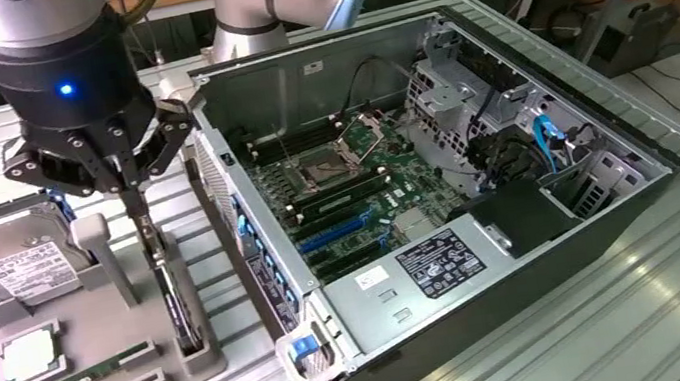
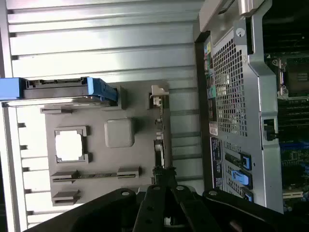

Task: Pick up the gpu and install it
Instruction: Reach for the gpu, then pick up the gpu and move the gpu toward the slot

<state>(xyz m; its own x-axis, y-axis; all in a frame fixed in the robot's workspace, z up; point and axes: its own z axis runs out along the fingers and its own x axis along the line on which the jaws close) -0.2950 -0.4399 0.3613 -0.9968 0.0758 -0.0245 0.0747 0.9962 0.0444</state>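
Currently the pincer (image 1: 137,213) hangs straight down over the gpu (image 1: 176,301), its tip at the card's upper edge. I cannot tell whether it is clamped on the card or not.

The gpu stands on its long edge in a slot of the grey holder (image 1: 96,318), along the holder's edge nearest the computer case (image 1: 433,86). Held upright like that, it offers a thin top edge for a grip from above. In the wrist view the gpu (image 2: 159,145) runs as 1 narrow strip away from the pincer (image 2: 162,171), so the grip appears lined up along the card.

The case lies open on the tabletop (image 1: 628,309), side panel off. Its blue expansion slots (image 1: 334,237) face up, bare and, by my judgement, ready to take a card lowered from above. The hard drive (image 1: 16,261) sits in its own bay at the holder's far edge.
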